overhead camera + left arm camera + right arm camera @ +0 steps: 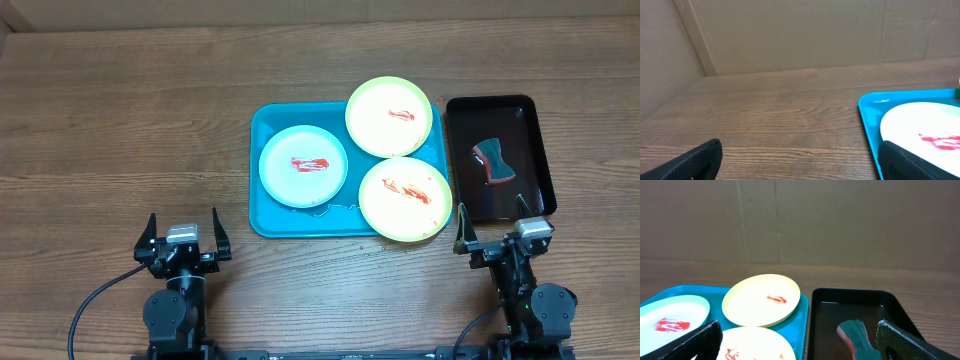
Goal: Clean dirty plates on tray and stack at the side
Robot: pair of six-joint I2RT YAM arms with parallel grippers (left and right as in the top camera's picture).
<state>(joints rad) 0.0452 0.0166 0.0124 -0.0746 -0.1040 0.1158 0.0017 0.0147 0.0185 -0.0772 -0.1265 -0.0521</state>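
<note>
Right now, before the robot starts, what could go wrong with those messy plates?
1. The far yellow-green plate and the near yellow-green plate stick out over the rim of the turquoise tray. Pressing down to wipe might tip them or slide them off.
2. The plates sit packed close together, so lifting the blue-white plate could nudge a neighbour.

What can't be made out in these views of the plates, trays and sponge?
Left wrist view: the blue-white plate is cut off by the right edge and by a finger of the left gripper.
Right wrist view: the nearer yellow plate and the sponge run off the bottom edge.
Overhead: the right gripper covers part of the black tray at its near rim.
</note>
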